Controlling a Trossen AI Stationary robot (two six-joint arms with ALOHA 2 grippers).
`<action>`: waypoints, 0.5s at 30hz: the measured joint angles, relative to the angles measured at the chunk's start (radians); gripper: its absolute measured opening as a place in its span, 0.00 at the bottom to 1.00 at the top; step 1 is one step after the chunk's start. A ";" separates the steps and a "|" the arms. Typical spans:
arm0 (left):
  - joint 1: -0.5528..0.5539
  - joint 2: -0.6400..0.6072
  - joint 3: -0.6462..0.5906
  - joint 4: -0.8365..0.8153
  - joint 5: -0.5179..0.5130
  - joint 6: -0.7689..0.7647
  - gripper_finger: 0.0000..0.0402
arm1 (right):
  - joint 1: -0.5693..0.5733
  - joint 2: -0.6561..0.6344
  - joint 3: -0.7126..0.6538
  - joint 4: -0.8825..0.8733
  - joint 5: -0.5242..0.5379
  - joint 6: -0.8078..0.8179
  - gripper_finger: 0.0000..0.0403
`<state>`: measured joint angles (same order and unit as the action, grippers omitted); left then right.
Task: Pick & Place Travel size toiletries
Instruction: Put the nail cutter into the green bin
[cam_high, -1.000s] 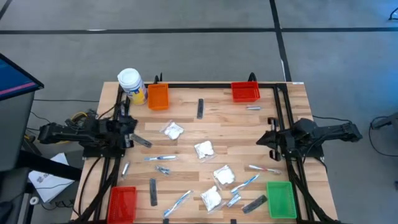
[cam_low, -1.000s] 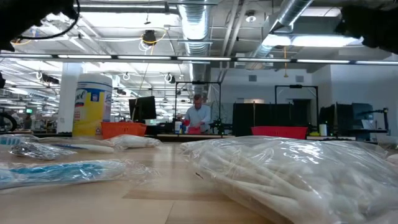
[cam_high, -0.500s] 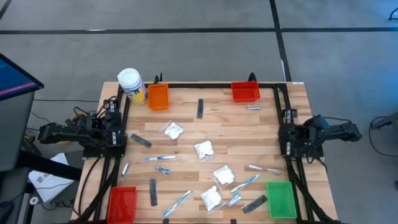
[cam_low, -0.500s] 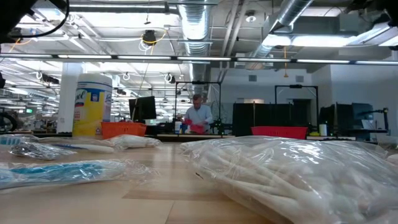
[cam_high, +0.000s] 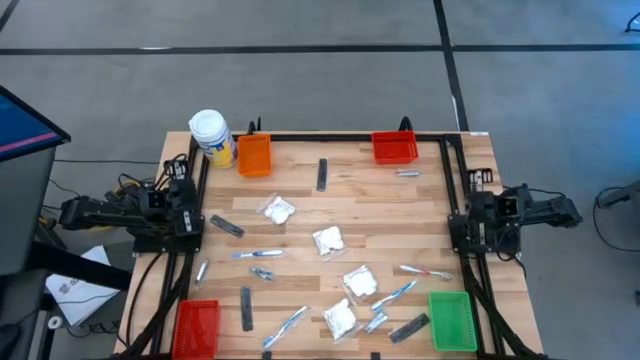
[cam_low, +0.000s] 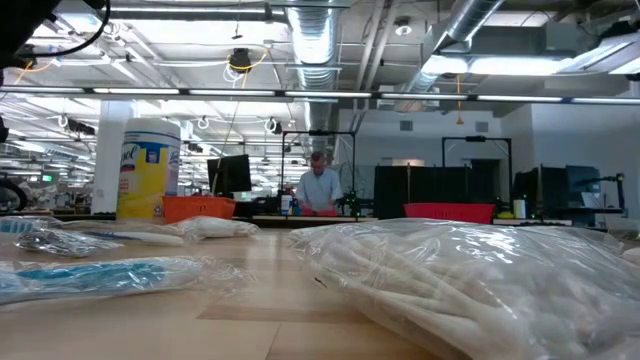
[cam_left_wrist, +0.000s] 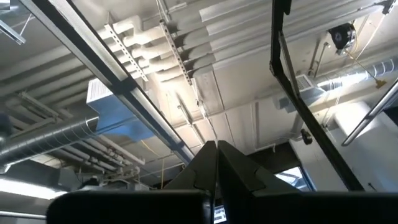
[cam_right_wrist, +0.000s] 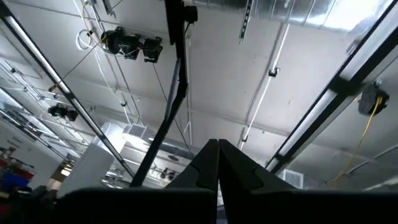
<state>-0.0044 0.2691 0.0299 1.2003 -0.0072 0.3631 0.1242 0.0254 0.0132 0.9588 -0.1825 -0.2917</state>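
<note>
The travel size toiletries lie scattered on the wooden table: white puffy packets (cam_high: 328, 240) (cam_high: 277, 209) (cam_high: 360, 280), wrapped toothbrushes (cam_high: 257, 254) (cam_high: 395, 294), dark flat bars (cam_high: 322, 174) (cam_high: 226, 226) and small silvery sachets (cam_high: 405, 173). In the low view a packet (cam_low: 470, 280) fills the foreground. My left gripper (cam_left_wrist: 216, 147) is folded back at the table's left edge (cam_high: 182, 198), shut and empty, pointing up at the ceiling. At the right edge my right gripper (cam_right_wrist: 217, 144) (cam_high: 470, 216) does the same.
An orange bin (cam_high: 253, 155) and a red bin (cam_high: 394, 147) stand at the far edge. A red bin (cam_high: 196, 327) and a green bin (cam_high: 452, 320) stand at the near corners. A white-capped yellow jar (cam_high: 211, 138) stands at the far left. A person (cam_low: 320, 188) works far behind.
Both grippers have drawn back from over the table, the left toward the left edge and the right toward the right edge. Both have tipped upward to point at the ceiling and stayed shut. Nothing on the table has moved.
</note>
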 joint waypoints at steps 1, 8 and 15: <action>0.000 0.014 0.014 0.004 0.005 -0.016 0.02 | 0.000 0.000 0.000 0.017 0.000 -0.023 0.00; 0.000 0.134 0.085 0.008 0.132 -0.080 0.02 | 0.000 0.000 0.000 0.042 0.069 -0.249 0.00; 0.000 0.267 0.131 0.015 0.121 0.137 0.02 | -0.003 0.000 0.005 0.026 0.444 -0.549 0.00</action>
<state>-0.0044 0.5358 0.1613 1.2156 0.1136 0.4998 0.1212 0.0251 0.0178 0.9844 0.2619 -0.8406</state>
